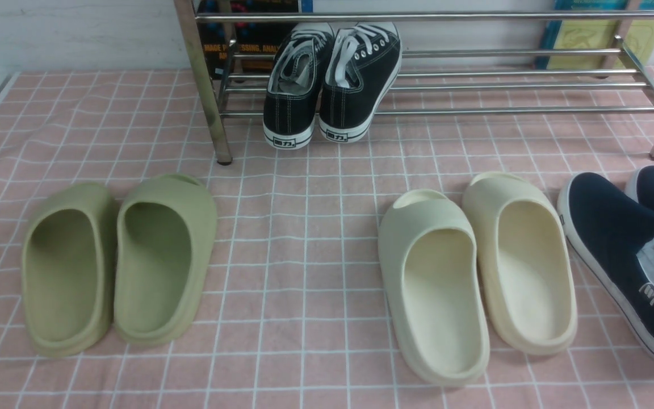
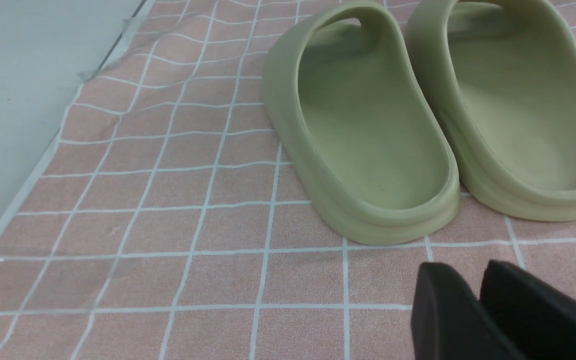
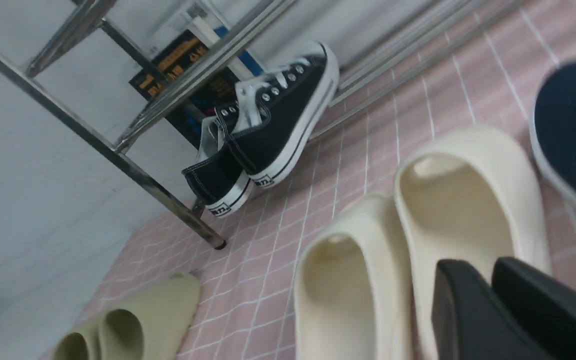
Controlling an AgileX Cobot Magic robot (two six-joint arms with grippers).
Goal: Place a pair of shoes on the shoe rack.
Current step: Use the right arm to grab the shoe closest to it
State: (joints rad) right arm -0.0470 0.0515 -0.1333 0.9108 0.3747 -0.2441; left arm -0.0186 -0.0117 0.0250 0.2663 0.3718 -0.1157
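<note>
The right pincer and left pincer sit closed, holding nothing. Directly ahead of the right one lie cream slides, with the navy shoes beyond. The likely risk is grabbing the wrong pair.

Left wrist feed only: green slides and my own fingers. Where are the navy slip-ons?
Observer: In the front view, the navy slip-ons sit on the cloth at the far right, in front of the shoe rack, partly cut off by the frame edge.
Operator: Anything on the rack?
Observer: Black lace-up sneakers lean on its lower bars near the left end. No shoes show on the bars to their right.
Operator: Right gripper state?
Observer: The right gripper has its fingers together and holds nothing. Its camera looks over the cream slides.
</note>
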